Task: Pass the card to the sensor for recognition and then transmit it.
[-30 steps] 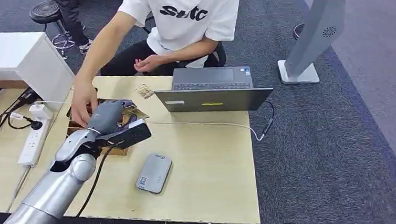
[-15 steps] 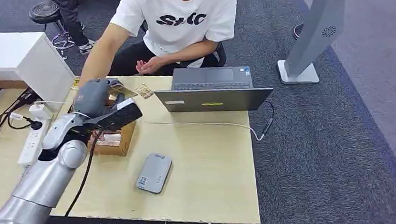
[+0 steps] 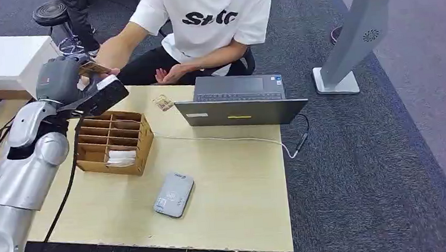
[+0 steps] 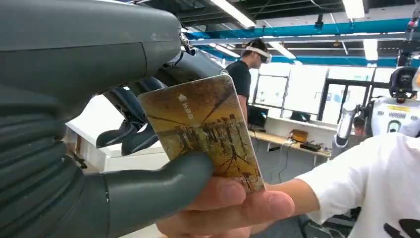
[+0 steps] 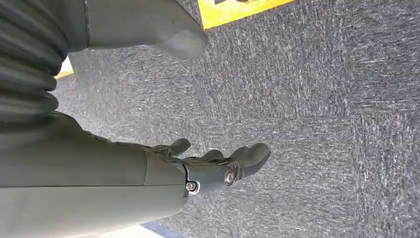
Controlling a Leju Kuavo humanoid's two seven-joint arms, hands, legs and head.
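My left hand (image 3: pixel 63 78) is raised at the table's far left corner and pinches a brown printed card (image 4: pixel 203 129) between thumb and fingers. The card (image 3: pixel 93 68) also rests in a person's hand (image 3: pixel 109 58), whose fingers (image 4: pixel 237 206) lie under it and touch it. The grey card sensor (image 3: pixel 173 194) lies flat on the wooden table (image 3: pixel 236 184), well below and to the right of the hand. My right hand (image 5: pixel 218 166) hangs over the carpet with its fingers apart and nothing in them.
A wooden compartment box (image 3: pixel 115 142) with cards stands under my left arm. An open laptop (image 3: pixel 239 101) with a cable sits at the table's far side. A power strip (image 3: pixel 36 160) lies on the left table. Another card (image 3: pixel 162 102) lies near the laptop.
My left hand has lifted from the box up and to the left with the card, reaching the person's hand, which has drawn back from the box to meet it.
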